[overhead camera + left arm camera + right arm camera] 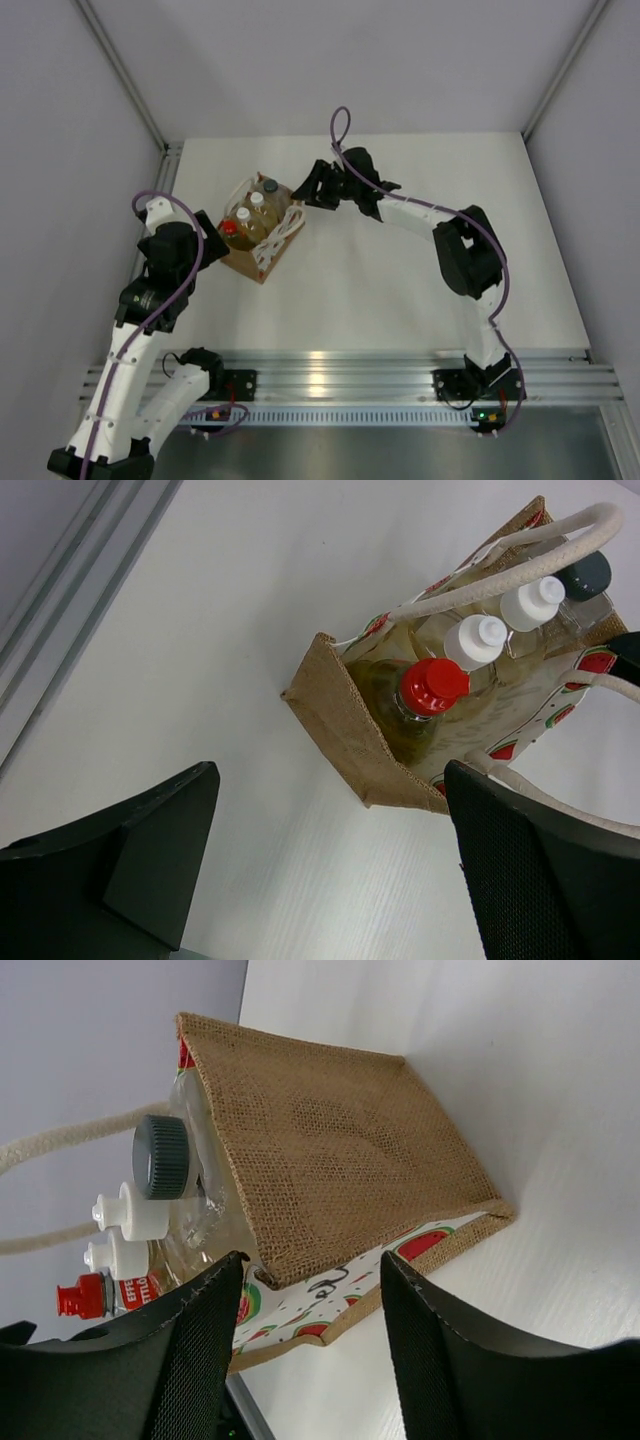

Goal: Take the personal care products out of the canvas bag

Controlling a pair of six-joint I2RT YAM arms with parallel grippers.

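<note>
Left gripper [210, 238]: spread wide, nothing held; close beside the red-cap end of the bag, contact not resolvable.
Right gripper [308, 190]: half open and closing; at the opposite end, facing the burlap end wall.
Canvas bag [243, 263]: upright on the white table [400, 280], rear-left, between the two grippers.
Contents: four bottles in a row, caps above the rim: red-capped bottle [432, 685], white-capped bottles [476, 640] [532, 602], dark-capped bottle [585, 572].
Rope handles [500, 575]: arched over and beside the caps.
Progress: nothing out yet, by the look of it.
Risk, snag: finger or bottle likely to catch in a rope loop on the way up.
Risk, lift-off: tight packing and a light bag; likely to rise or tip with the bottle unless braced.
Risk, slip: smooth round caps, poor purchase if pinched off-centre.
</note>
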